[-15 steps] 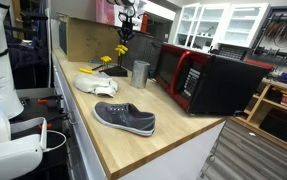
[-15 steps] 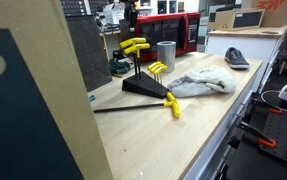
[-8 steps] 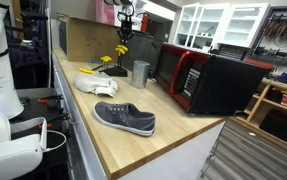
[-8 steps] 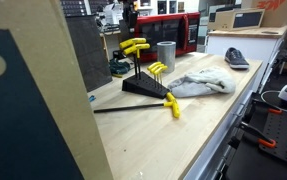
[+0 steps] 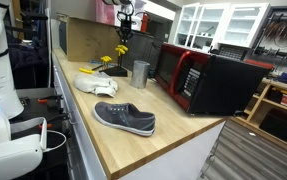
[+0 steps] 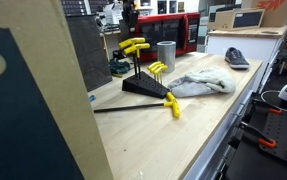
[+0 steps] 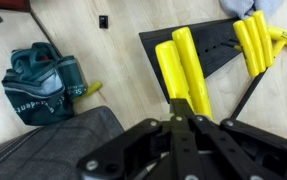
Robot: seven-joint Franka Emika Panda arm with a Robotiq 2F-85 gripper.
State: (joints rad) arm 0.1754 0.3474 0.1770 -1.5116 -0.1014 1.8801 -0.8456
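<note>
From where I stand by the wooden bench (image 6: 173, 140), the wrist view shows a green pouch (image 7: 43, 82) lying at about nine o'clock from the gripper (image 7: 188, 113). The gripper's fingers are pressed together. Their tips sit right at the near end of the tall yellow wrenches (image 7: 183, 65), which point away toward twelve o'clock. I cannot tell whether the tips actually pinch a handle. These wrenches stand in the black stand (image 7: 223, 45), and the smaller yellow wrenches (image 7: 251, 42) are in the same stand at about two o'clock. In an exterior view, a loose wrench (image 6: 171, 104) lies on the bench in front of the stand. A metal cup (image 6: 166, 55) stands upright just behind the stand, and a white cloth (image 6: 198, 83) lies crumpled just beside it at three o'clock. Further right, well apart, a shoe (image 6: 237, 58) rests near the bench's far end.
</note>
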